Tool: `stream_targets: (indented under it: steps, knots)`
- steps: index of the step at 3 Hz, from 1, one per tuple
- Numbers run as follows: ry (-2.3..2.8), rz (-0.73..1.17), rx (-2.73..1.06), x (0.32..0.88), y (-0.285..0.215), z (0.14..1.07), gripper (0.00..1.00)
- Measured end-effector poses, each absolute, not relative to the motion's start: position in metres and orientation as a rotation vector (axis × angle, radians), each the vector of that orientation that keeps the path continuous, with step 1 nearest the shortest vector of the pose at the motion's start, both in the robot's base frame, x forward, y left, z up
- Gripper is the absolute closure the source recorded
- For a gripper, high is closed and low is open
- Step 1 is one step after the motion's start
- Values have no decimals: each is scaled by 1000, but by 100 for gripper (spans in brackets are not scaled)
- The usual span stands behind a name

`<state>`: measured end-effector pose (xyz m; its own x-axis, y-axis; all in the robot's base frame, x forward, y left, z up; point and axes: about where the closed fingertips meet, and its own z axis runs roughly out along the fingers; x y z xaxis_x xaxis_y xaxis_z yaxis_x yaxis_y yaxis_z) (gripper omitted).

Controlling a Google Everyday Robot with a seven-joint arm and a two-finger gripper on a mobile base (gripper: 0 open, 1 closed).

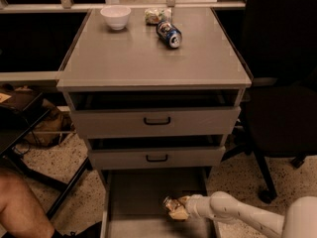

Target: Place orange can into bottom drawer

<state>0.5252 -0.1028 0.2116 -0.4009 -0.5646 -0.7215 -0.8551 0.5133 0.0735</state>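
Low at the frame's centre-right, the gripper reaches from the lower right into the open bottom drawer, its jaws clenched on the orange can low over the drawer floor, so only setting down and letting go appear left.

My arm is smooth, glossy white, made of rounded tube-like segments with a bulging joint near the wrist. A broader white shell shows at the lower right corner. The arm narrows to my gripper, a small pale cream piece with a warm yellowish tint, low over the bottom drawer.
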Motion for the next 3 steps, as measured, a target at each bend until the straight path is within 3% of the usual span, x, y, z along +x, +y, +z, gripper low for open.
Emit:
stream_targets:
  steps: [3]
  knots:
    - [2190, 687, -1161, 506, -91, 158, 100]
